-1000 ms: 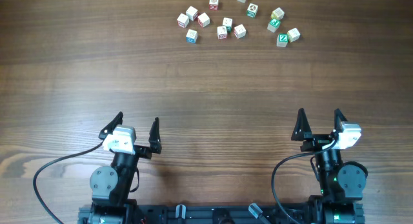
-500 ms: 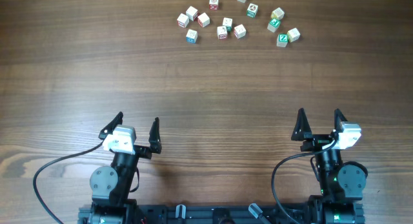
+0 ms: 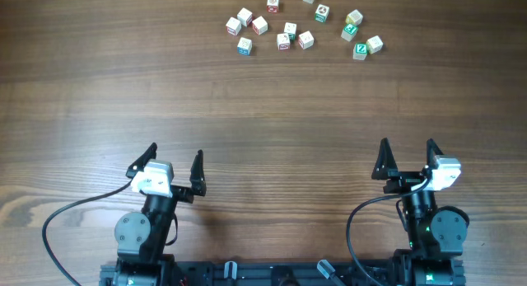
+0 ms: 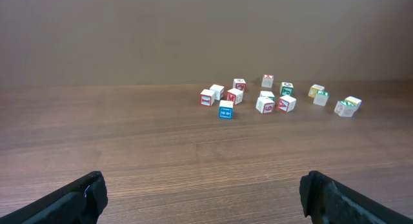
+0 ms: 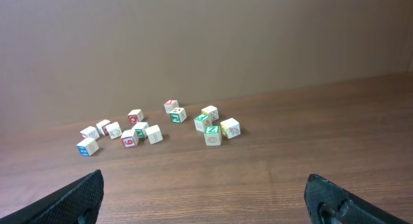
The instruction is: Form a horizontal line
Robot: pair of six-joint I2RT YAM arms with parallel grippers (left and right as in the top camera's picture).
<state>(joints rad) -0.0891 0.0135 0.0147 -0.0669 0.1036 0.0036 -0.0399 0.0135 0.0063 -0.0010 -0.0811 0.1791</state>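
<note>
The cubes (image 3: pixel 290 28) are lying scattered near the far edge, not forming a row. The left gripper (image 3: pixel 175 152) and right gripper (image 3: pixel 407 145) are standing open by the near edge, holding nothing.

Even soft light, sharp, faint shadows

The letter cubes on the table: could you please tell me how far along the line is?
Nothing looks done: the cubes lie scattered at the far side of the table, in no row. Nothing is in hand: the left gripper and right gripper sit open and empty, far from them. All the lining up remains.
</note>
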